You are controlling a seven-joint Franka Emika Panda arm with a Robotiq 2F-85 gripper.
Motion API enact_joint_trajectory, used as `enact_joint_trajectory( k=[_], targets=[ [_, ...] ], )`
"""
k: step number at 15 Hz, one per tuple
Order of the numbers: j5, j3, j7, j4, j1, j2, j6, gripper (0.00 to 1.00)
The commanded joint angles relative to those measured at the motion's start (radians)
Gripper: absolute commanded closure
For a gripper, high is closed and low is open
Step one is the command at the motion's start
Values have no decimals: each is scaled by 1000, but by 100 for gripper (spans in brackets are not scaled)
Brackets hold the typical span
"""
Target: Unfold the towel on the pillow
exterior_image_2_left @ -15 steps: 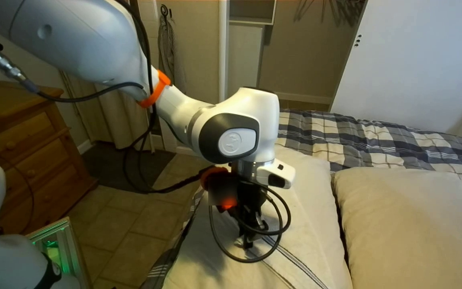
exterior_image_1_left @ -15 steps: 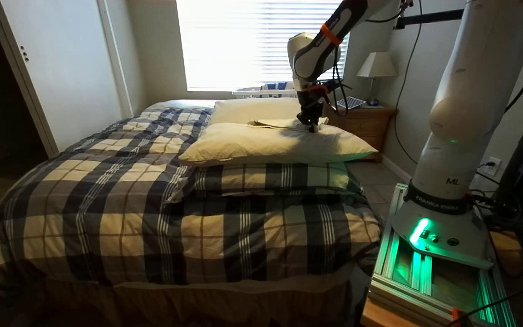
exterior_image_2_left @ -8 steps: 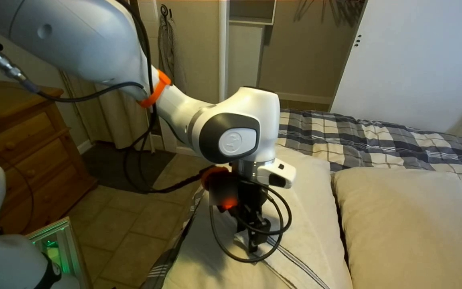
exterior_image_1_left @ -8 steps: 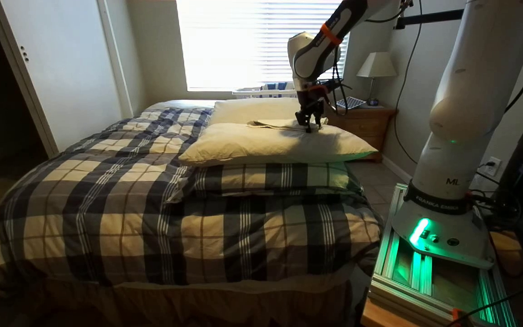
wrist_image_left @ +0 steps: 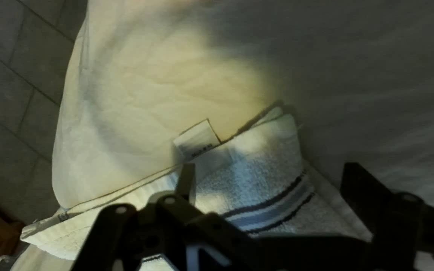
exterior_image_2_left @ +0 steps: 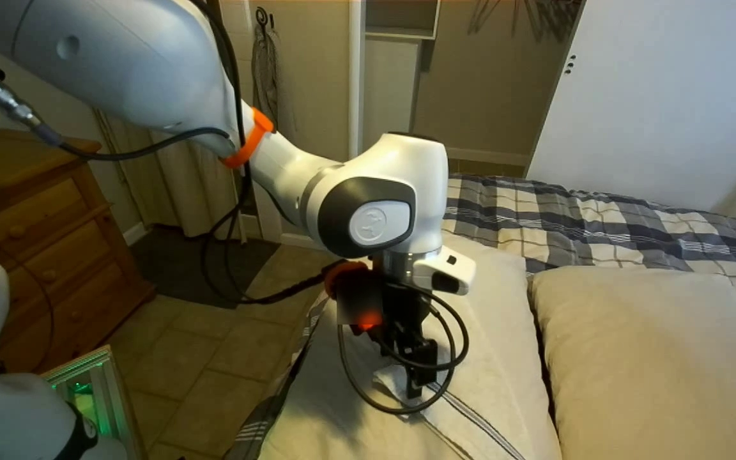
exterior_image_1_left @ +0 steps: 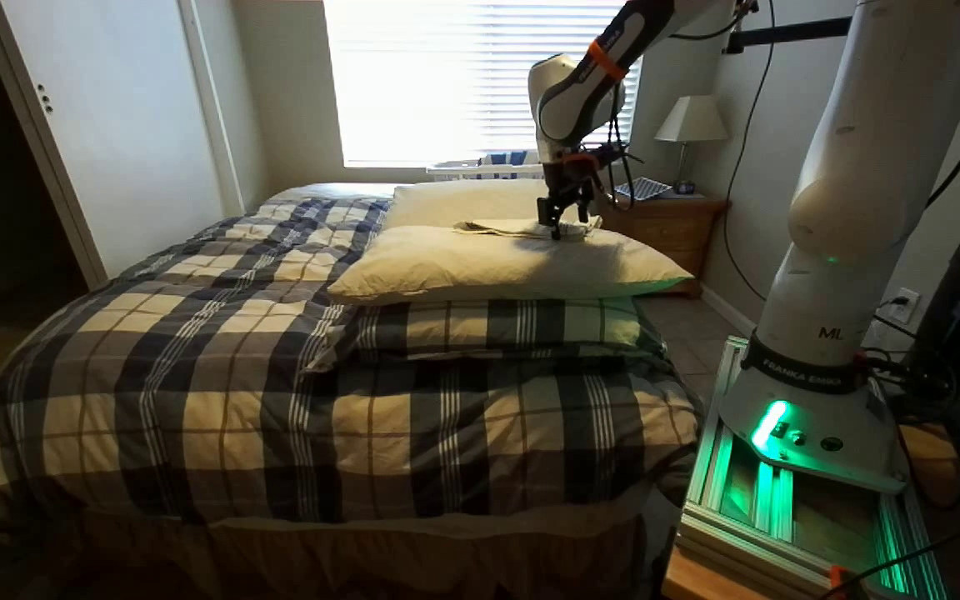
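The cream pillow (exterior_image_1_left: 447, 262) lies flat on the bed in both exterior views, and its bare surface (wrist_image_left: 145, 86) fills much of the wrist view. On top of it rests the towel (wrist_image_left: 254, 162), pale with dark and blue-grey stripes and a white tag; a corner (exterior_image_2_left: 393, 380) looks turned over in an exterior view. My gripper (wrist_image_left: 269, 175) is open right above the towel, one finger (wrist_image_left: 186, 182) over the cloth near the tag, the opposite one beyond its side edge. Nothing is gripped between them. Whether the fingertips touch the cloth I cannot tell. The arm hides part of the towel.
A second cream pillow (exterior_image_2_left: 649, 351) lies beside this one. Beneath it is a plaid pillow (exterior_image_1_left: 497, 329) on the plaid bedcover (exterior_image_1_left: 222, 375). A nightstand (exterior_image_1_left: 672, 229) with a lamp (exterior_image_1_left: 691, 121) stands at the back. Tiled floor (exterior_image_2_left: 183, 377) separates bed and robot base.
The jaws have gone from nearly together at the towel to wide apart. My gripper has risen slightly and shifted a little sideways. The towel stays about where it was.
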Motion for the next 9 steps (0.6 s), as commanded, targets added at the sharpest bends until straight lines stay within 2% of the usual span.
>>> enact_joint_trajectory(
  k=[1, 9],
  targets=[
    [41, -3, -27, 3, -3, -13, 7, 32],
    [53, -3, -26, 10, -3, -27, -1, 89]
  ],
)
